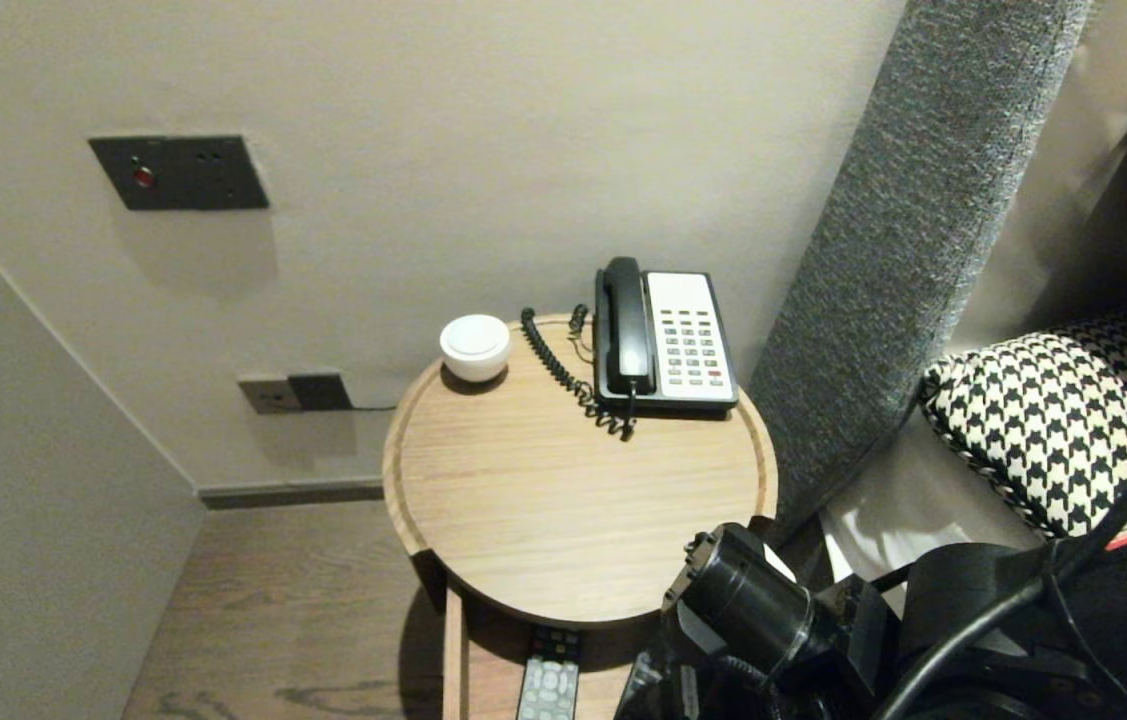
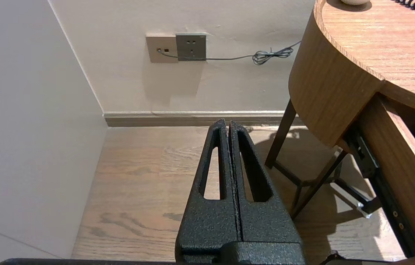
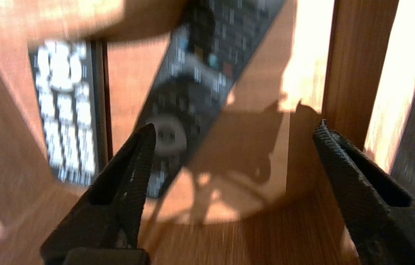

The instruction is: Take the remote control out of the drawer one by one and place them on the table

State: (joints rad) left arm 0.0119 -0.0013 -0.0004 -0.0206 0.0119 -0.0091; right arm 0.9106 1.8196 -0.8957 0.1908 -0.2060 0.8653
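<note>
Under the round wooden table [image 1: 523, 500] a drawer [image 1: 453, 660] stands pulled out. In the right wrist view two remotes lie on its floor: a black remote [image 3: 200, 81] set at a slant, and beside it a remote with pale buttons [image 3: 63, 110]. My right gripper [image 3: 235, 127] hangs open just over the drawer with nothing between its fingers; one fingertip [image 3: 144, 140] overlaps the black remote's near end. In the head view only the pale-buttoned remote [image 1: 548, 685] shows, beside my right arm [image 1: 753, 600]. My left gripper [image 2: 227, 123] is shut and empty, well above the floor, left of the table.
On the tabletop stand a black and white desk phone [image 1: 663, 335] with a coiled cord and a small white round device [image 1: 474, 346]. Walls close in at the left and back. A grey headboard [image 1: 903, 250] and patterned pillows [image 1: 1053, 420] lie to the right.
</note>
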